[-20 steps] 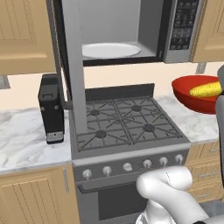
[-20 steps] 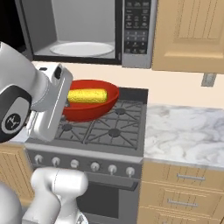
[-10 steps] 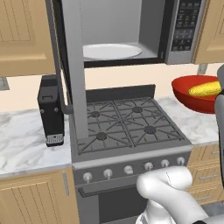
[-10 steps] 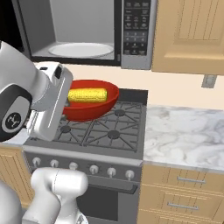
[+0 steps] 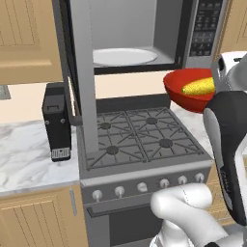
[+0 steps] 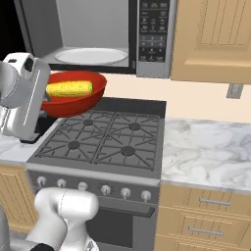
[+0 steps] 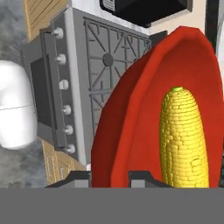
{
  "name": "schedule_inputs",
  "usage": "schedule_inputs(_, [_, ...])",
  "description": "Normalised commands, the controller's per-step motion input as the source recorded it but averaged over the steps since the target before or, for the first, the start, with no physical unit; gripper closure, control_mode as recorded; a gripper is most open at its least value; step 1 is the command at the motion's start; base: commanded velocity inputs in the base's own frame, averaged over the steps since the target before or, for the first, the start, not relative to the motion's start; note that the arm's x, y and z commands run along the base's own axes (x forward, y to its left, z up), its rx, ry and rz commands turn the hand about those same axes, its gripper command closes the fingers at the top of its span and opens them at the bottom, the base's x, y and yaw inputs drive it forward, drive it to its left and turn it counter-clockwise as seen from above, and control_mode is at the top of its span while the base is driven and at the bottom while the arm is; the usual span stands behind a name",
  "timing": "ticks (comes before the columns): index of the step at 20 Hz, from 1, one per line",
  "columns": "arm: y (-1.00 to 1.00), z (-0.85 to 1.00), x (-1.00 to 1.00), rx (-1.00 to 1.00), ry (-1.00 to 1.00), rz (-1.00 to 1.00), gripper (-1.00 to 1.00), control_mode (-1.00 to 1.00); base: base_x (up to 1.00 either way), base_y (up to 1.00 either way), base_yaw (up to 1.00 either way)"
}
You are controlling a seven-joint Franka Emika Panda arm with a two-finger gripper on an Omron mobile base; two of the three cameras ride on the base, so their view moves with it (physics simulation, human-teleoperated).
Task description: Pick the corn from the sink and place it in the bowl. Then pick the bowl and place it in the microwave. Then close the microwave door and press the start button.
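- The bowl [image 6: 73,95] is held up in the air out in front of the open microwave [image 6: 98,37], apart from it and from the stove.
- The corn [image 6: 69,88] lies inside the bowl, lengthwise across it; in the hand view it rests against the bowl's inner wall [image 7: 144,118].
- The gripper [image 7: 109,177] has its fingers [image 7: 78,177] closed on the bowl's rim, one tip outside the red wall and the other inside it.
- The microwave door [image 5: 79,72] stands swung out to the left, edge-on in the left base view, over the stove's left side.
- Inside the microwave the white turntable plate [image 6: 93,55] is bare, and the dark keypad panel [image 6: 153,29] sits to the right of the cavity.
- A black box-shaped appliance [image 5: 57,120] stands on the marble counter [image 5: 29,154] just left of the stove, near the back edge.
- The stove's grates carry nothing, and its knobs [image 6: 105,189] line the front edge.
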Motion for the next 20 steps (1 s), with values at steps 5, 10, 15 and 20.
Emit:
schedule_inputs(5, [0.83, 0.75, 0.86, 0.00, -0.04, 0.01, 1.00, -1.00, 0.00, 0.00, 0.00])
schedule_inputs(10, [0.14, 0.21, 1.00, 0.05, 0.00, 0.00, 1.00, -1.00, 0.00, 0.00, 0.00])
schedule_inputs(15, [0.00, 0.05, 1.00, 0.06, -0.02, 0.00, 1.00, -1.00, 0.00, 0.00, 0.00])
schedule_inputs(20, [0.00, 0.00, 1.00, 0.01, -0.06, 0.05, 1.00, -1.00, 0.00, 0.00, 0.00])
